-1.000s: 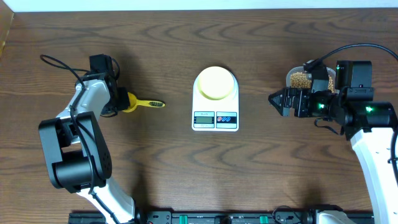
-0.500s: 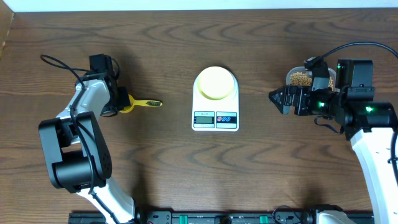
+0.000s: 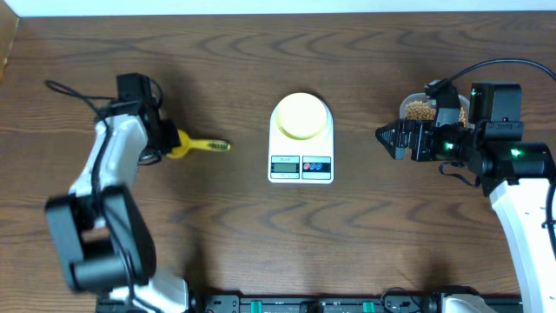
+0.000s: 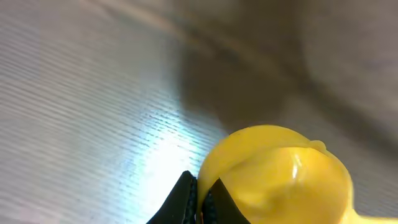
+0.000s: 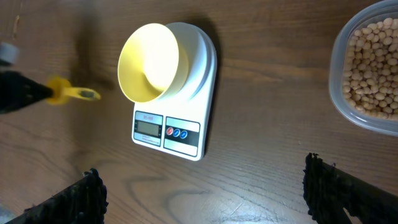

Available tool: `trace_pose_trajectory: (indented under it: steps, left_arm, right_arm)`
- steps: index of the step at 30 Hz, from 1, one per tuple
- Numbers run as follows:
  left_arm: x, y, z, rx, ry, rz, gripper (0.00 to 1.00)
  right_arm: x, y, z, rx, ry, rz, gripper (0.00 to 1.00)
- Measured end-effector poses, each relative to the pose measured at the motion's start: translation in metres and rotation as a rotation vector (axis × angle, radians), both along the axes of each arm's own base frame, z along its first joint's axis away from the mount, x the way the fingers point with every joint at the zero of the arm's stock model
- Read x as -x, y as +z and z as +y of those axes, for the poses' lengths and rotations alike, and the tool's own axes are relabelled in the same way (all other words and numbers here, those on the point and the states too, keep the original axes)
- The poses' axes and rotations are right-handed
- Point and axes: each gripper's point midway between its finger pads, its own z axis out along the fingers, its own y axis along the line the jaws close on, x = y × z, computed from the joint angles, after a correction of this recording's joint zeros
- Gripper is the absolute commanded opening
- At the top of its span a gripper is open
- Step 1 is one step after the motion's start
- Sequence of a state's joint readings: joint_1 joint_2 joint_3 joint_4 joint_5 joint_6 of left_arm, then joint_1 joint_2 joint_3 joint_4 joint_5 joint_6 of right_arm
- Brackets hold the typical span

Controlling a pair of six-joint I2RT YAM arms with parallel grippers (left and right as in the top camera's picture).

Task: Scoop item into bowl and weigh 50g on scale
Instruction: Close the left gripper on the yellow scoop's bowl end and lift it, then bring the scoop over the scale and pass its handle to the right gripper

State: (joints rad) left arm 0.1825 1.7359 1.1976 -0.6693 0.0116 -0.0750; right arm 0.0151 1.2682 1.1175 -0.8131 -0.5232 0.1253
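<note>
Left gripper (image 4: 200,202) jaws now tight on yellow scoop (image 4: 280,177); right gripper (image 3: 388,139) jaws still wide.

The bowl (image 3: 301,116) sits on the scale (image 3: 301,167); to its left is the scoop (image 3: 201,145) at my left hand (image 3: 172,142), to its right the tub (image 3: 406,107) holding beans (image 3: 422,110).

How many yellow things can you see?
2. The yellow bowl sits on the white scale in the middle. The yellow scoop is to the left, its cup end gripped by the left gripper.
</note>
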Motion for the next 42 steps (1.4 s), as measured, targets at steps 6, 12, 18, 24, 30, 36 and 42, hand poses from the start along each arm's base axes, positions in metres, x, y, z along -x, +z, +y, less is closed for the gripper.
trace_pose_trajectory:
  steps: [6,12,18,24,30,36,42]
  left_arm:
    - [-0.006,0.075,-0.016,0.066,-0.001,-0.226,0.07]
    - [0.004,0.099,-0.044,0.225,0.005,-0.276,0.07]
    - [0.005,0.103,-0.086,0.413,-0.03,-0.26,0.07]
    - [0.008,0.112,-0.142,0.549,-0.117,-0.24,0.07]
    - [0.021,0.115,-0.189,0.615,-0.214,-0.196,0.07]
    - [0.028,0.116,-0.21,0.631,-0.265,-0.177,0.07]
    - [0.026,0.119,-0.221,0.634,-0.303,-0.201,0.07]
  right_arm:
    - [-0.003,0.007,0.006,-0.034,0.024,-0.027,0.99]
    - [-0.006,0.022,0.025,-0.112,0.094,-0.085,0.99]
    - [-0.005,0.035,0.065,-0.191,0.227,-0.139,0.99]
    - [-0.011,0.029,0.1,-0.268,0.325,-0.13,0.99]
    - [-0.015,0.029,0.12,-0.328,0.389,-0.138,0.99]
    - [-0.009,0.035,0.131,-0.358,0.426,-0.141,0.92]
    - [-0.003,0.039,0.142,-0.374,0.458,-0.146,0.85]
